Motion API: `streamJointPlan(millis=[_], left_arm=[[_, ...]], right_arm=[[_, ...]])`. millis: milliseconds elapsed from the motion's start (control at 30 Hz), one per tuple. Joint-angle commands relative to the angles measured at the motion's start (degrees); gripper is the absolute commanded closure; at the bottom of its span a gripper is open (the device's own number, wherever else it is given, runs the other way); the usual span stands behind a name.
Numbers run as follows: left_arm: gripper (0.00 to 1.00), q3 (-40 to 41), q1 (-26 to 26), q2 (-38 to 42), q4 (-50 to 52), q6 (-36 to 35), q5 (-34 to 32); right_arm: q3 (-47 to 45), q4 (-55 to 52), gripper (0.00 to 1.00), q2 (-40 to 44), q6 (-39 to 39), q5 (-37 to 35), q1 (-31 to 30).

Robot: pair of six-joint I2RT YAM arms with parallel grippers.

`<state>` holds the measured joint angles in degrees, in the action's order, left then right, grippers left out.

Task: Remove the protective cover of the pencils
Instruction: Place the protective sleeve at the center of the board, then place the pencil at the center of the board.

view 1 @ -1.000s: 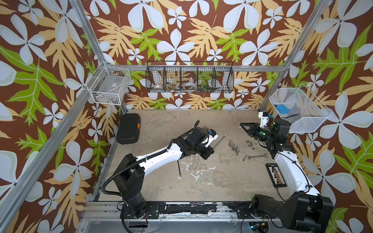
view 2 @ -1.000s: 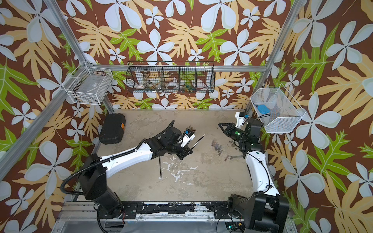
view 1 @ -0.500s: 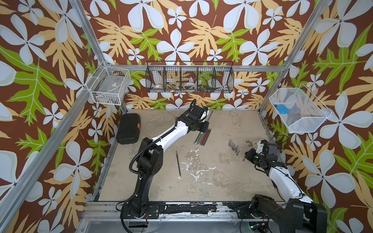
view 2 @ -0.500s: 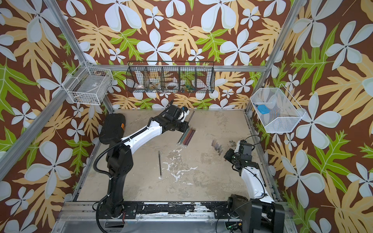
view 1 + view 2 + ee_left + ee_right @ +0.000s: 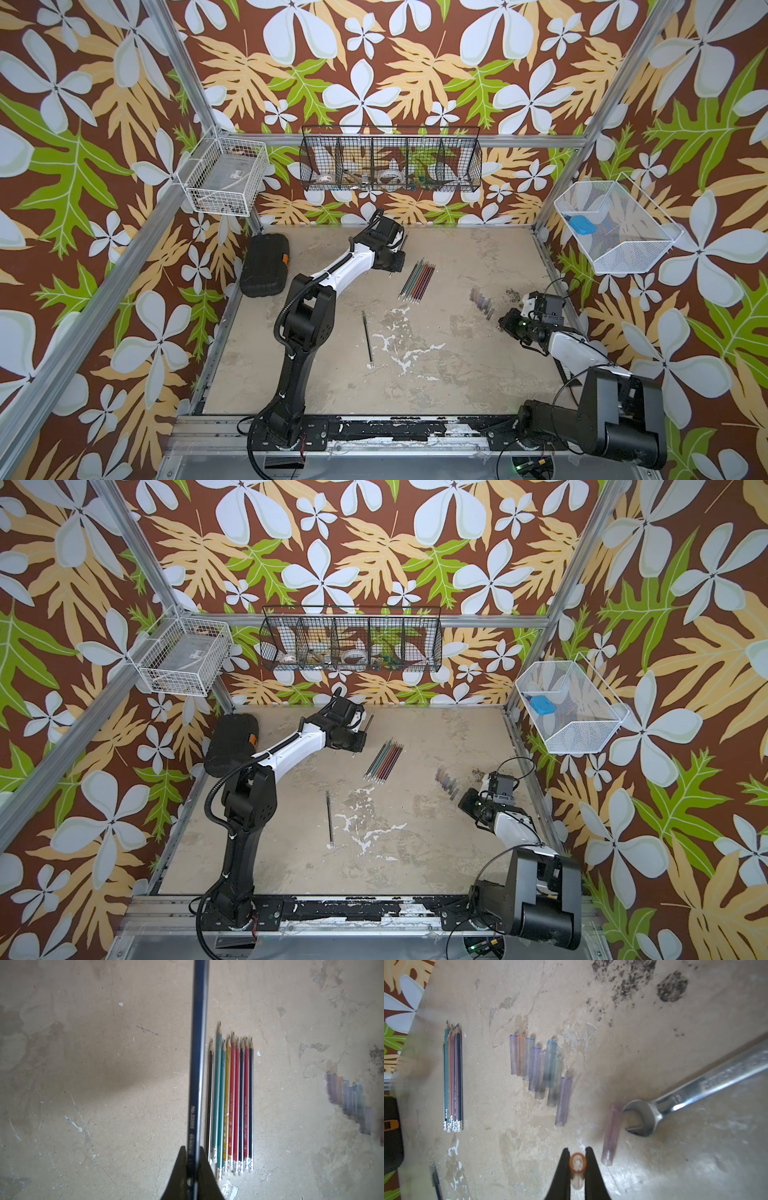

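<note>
Pencils (image 5: 417, 279) lie in a row on the table (image 5: 457, 374). Left gripper (image 5: 192, 1151) clamps a dark blue pencil (image 5: 198, 1043); right gripper (image 5: 577, 1150) pinches an orange-rimmed cap (image 5: 577, 1162). Set down carelessly, that pencil could scatter the row; the cap might roll.

Walls (image 5: 374, 62): brown paper, big white flowers, tan and green leaves. Aluminium post (image 5: 185, 66) at back corner. Black wire basket (image 5: 390, 160) on back wall, white wire basket (image 5: 224, 178) on left wall. Tabletop (image 5: 457, 374) beige, worn, white scuffs mid-surface.
</note>
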<state>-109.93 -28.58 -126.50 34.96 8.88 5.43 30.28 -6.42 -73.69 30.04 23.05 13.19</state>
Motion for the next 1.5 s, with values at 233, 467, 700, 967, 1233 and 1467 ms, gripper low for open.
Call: streamJointPlan(millis=[233, 467, 700, 967, 1233, 1467], left_arm=[[1.0, -1.93, 0.75, -2.48, 2.48, -1.55, -0.97], [1.0, -2.44, 1.41, -2.88, 2.92, -1.49, -0.07], [1.0, -2.8, 1.42, -3.38, 3.23, -1.24, 0.95], [1.0, -3.05, 1.33, -4.95, 3.49, -1.48, 1.38], [1.0, -3.61, 1.41, -6.89, 3.7, -1.67, 1.79], [1.0, -4.35, 1.37, -8.32, 4.02, -1.77, 2.3]], right_arm=[[2.93, 4.16, 0.91, -5.3, 2.29, 3.01, 0.01], [3.38, 4.89, 0.86, -7.42, 2.51, 3.23, 0.06], [3.29, 5.89, 0.76, -8.4, 2.61, 4.18, 0.0], [3.31, 5.65, 0.75, -7.74, 2.61, 5.06, 0.0], [2.68, 2.17, 0.76, -1.78, -0.02, 2.98, 0.0], [1.06, 0.66, 0.76, 3.56, -0.77, 3.99, 0.02]])
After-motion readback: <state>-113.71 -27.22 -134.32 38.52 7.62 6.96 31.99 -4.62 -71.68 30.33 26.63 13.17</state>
